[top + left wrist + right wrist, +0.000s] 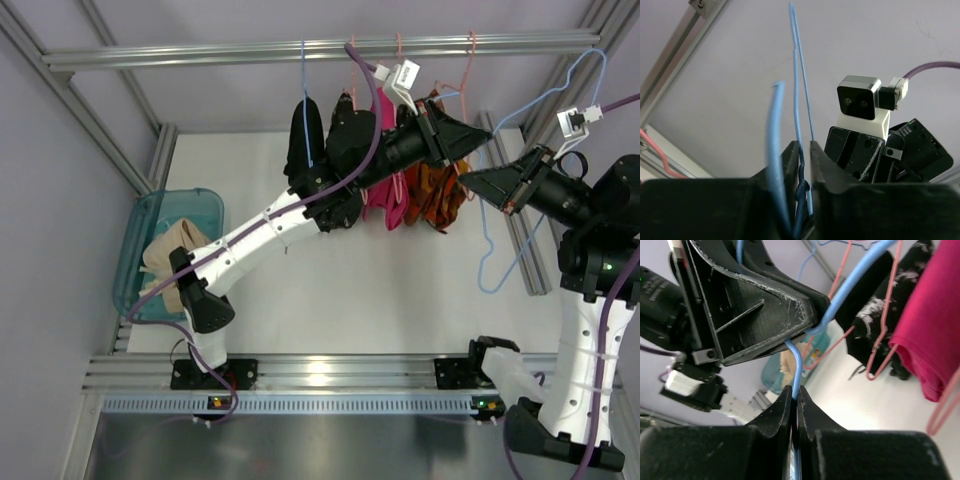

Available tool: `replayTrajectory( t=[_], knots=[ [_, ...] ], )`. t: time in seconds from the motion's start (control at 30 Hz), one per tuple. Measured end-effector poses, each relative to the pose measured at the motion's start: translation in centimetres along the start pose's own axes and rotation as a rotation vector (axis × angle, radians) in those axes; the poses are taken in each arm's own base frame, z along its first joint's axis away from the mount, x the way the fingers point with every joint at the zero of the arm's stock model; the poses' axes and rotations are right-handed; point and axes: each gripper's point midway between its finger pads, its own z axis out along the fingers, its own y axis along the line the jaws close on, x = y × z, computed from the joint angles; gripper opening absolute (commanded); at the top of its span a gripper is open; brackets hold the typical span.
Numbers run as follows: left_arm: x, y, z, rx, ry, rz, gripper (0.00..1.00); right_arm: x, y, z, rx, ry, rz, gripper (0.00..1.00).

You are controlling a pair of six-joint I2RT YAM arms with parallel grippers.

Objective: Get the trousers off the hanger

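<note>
The light-blue wire hanger [483,265] is bare and held off the rail at the right, between both grippers. My left gripper [478,140] is shut on its wire [801,100]. My right gripper [472,180] is shut on another stretch of the same wire [799,365], just below the left gripper's fingers [765,315]. The beige trousers [170,250] lie bunched in the teal bin [205,205] at the left, also glimpsed in the right wrist view [788,360].
On the top rail [200,52] hang a blue hanger with a black garment [305,140], and pink hangers with a pink garment [385,195] and an orange one [435,195]. Frame posts stand at both sides.
</note>
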Motion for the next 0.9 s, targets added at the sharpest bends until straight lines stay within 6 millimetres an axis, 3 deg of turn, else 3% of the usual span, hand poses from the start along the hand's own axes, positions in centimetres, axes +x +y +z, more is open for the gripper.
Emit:
replayTrajectory(
  t=[0.03,0.1,0.13,0.17,0.27,0.37,0.57,0.9],
  knots=[
    [0.2,0.2,0.1,-0.013,-0.001,-0.002,0.00,0.0,-0.2,0.1,0.008,-0.001,-0.006,0.00],
    [0.2,0.4,0.1,-0.024,-0.004,-0.018,0.00,0.1,-0.8,0.1,0.036,-0.005,-0.022,0.00],
    [0.3,0.5,0.1,-0.031,-0.006,-0.023,0.00,0.1,-0.9,0.1,0.045,-0.004,-0.033,0.06],
    [0.2,0.7,0.2,-0.039,-0.010,-0.029,0.00,0.1,-1.2,0.1,0.063,-0.004,-0.045,0.24],
    [0.3,1.1,0.1,-0.060,-0.011,-0.031,0.00,-0.4,-1.9,-0.3,0.138,-0.021,-0.077,0.52],
    [0.4,1.9,0.1,-0.098,-0.013,-0.033,0.00,-1.3,-2.5,-0.7,0.212,-0.041,-0.135,0.66],
    [0.5,4.2,-0.1,-0.195,-0.028,-0.036,0.00,-1.3,-3.1,-2.6,0.343,-0.042,-0.263,0.67],
    [1.1,6.1,1.1,-0.263,-0.049,-0.071,0.00,3.1,-4.1,-5.7,0.446,0.052,-0.370,0.61]
  ],
)
